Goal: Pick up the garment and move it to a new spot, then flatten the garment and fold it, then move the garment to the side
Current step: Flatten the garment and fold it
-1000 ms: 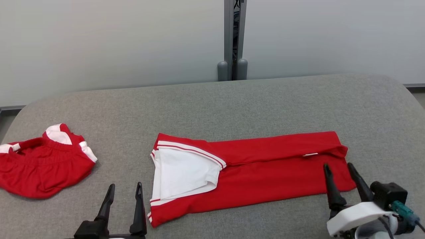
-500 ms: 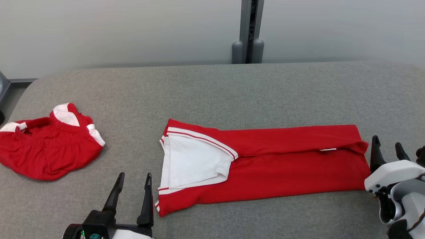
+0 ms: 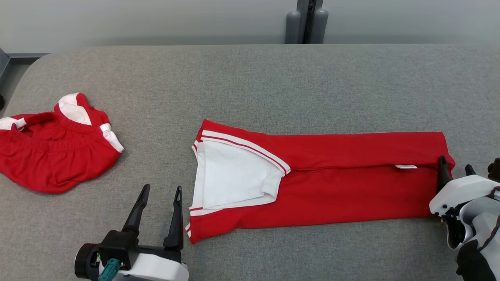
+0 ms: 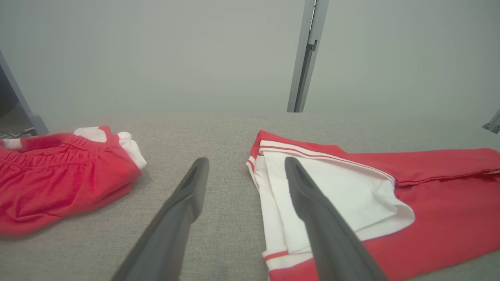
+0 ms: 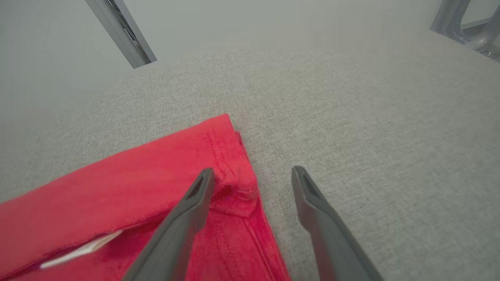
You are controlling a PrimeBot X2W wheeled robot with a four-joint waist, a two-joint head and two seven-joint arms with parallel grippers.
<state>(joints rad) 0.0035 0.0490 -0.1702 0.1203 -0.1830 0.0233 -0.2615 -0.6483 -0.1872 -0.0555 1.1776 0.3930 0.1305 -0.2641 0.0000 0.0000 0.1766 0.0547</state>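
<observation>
Here's the red shirt [image 3: 332, 187], lying flat on the grey surface [image 3: 250, 86], already folded lengthwise into one long band. Its white sleeve [image 3: 234, 179] is tucked over at the left end and a small white label [image 3: 405, 166] peeks out of the fold near the right end.

The right hand [image 3: 455, 163] sits at the shirt's right end with its jaws spread wide, gripping nothing. From its wrist view, one finger hangs over the red hem corner and the other over bare surface just past the shirt's edge. It straddles that corner, and to me that looks like a set-up for a pinch.

The left hand [image 3: 162, 188] waits just off the shirt's left end, by the near corner. It is open too and empty, with one finger lined up over the white trim.

One hand at each end suggests the end-to-end fold comes next.

Well off to the shirt's left lie crumpled red shorts [image 3: 54, 156], safely out of the way. The thin hem could slip a shallow pinch.
</observation>
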